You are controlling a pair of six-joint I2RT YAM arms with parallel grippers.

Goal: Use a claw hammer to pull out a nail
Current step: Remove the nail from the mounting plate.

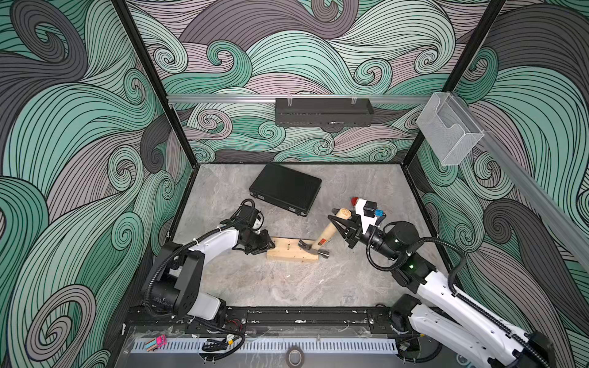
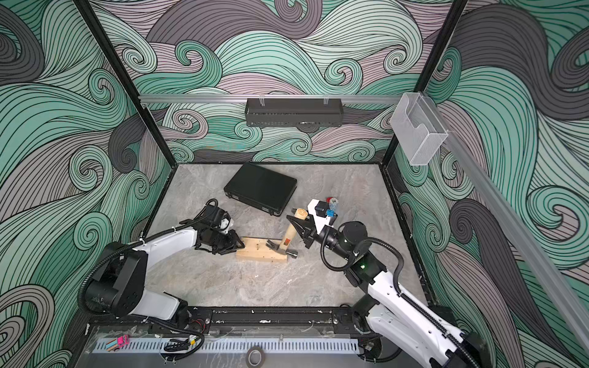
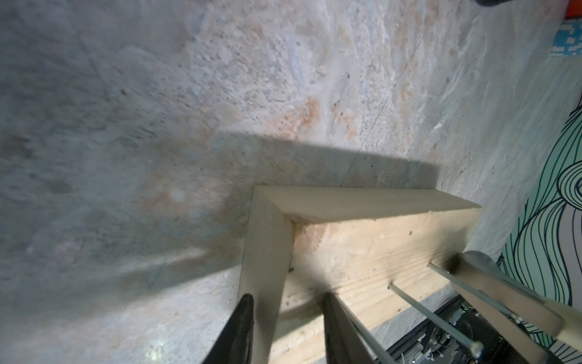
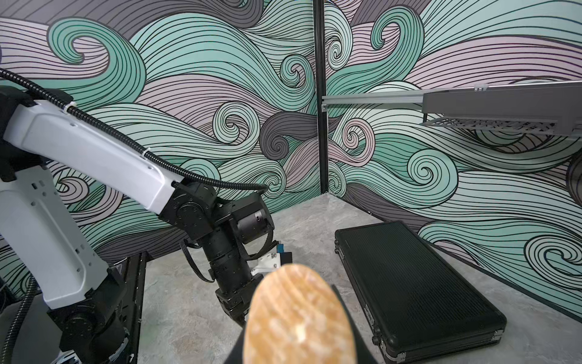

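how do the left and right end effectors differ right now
The left end effector is closing on one end of the block; the right end effector clamps the hammer handle near its butt. The left end effector sits low, level with the block; the right end effector is higher, up the tilted handle. Only the right one is shut on something.

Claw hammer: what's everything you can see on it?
The claw hammer has a pale wooden handle, an orange-and-black label near the head and a grey steel head with a curved claw. It stands tilted, butt end up, with the head resting on one end of the wood block and the claw toward the nails. The right jaws are shut on the handle near the butt. Whether the claw hooks a nail cannot be told.
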